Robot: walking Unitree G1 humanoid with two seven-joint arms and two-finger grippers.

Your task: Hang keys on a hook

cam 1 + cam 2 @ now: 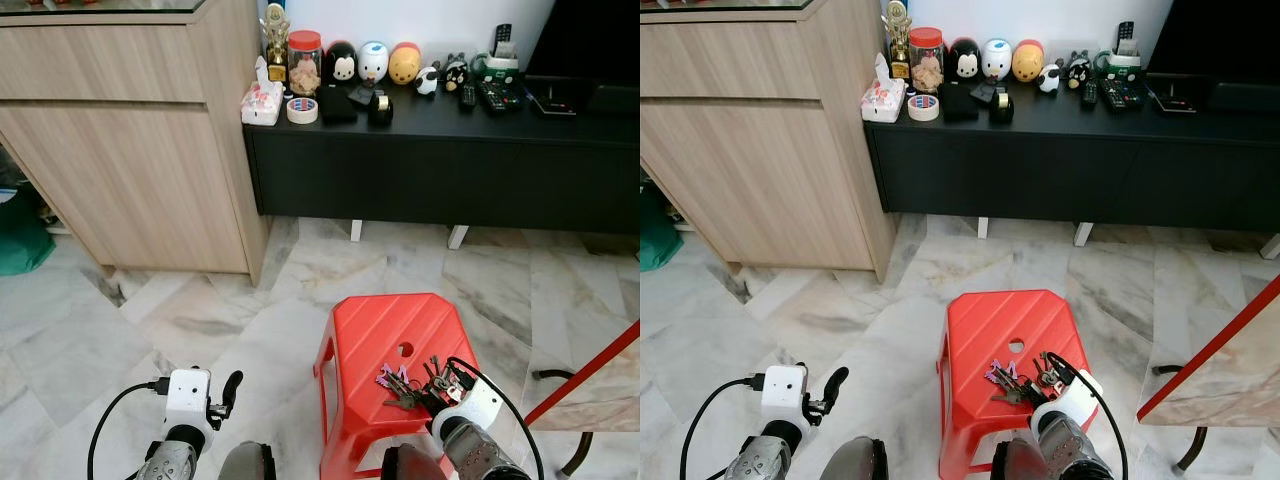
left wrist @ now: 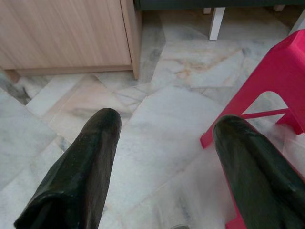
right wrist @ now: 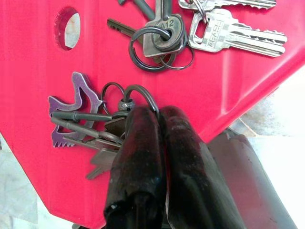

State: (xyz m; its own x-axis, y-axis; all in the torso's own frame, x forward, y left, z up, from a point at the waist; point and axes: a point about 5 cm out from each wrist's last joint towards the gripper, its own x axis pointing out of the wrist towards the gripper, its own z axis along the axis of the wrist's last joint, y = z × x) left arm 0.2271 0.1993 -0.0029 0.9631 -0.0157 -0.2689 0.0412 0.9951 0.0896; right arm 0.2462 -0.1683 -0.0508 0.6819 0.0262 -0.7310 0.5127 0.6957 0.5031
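A red plastic stool (image 1: pixel 385 330) stands on the marble floor just ahead of me. Two bunches of keys lie on its top. The nearer bunch (image 3: pixel 90 129) carries a purple bird-shaped charm (image 3: pixel 78 102). My right gripper (image 3: pixel 152 112) is shut on the ring of that bunch, fingers pressed together, down at the stool's near right corner (image 1: pixel 432 400). The other bunch (image 3: pixel 162 38), with dark rings and silver keys (image 3: pixel 233 36), lies loose just beyond. My left gripper (image 2: pixel 167 129) hangs open over bare floor, left of the stool (image 1: pixel 228 388).
A light wooden cabinet (image 1: pixel 130 150) stands at the left. A black low console (image 1: pixel 440 160) along the wall bears jars, figurines and remotes. A red-edged marble tabletop (image 1: pixel 1220 370) juts in at the right. A green bag (image 1: pixel 20 235) sits at far left.
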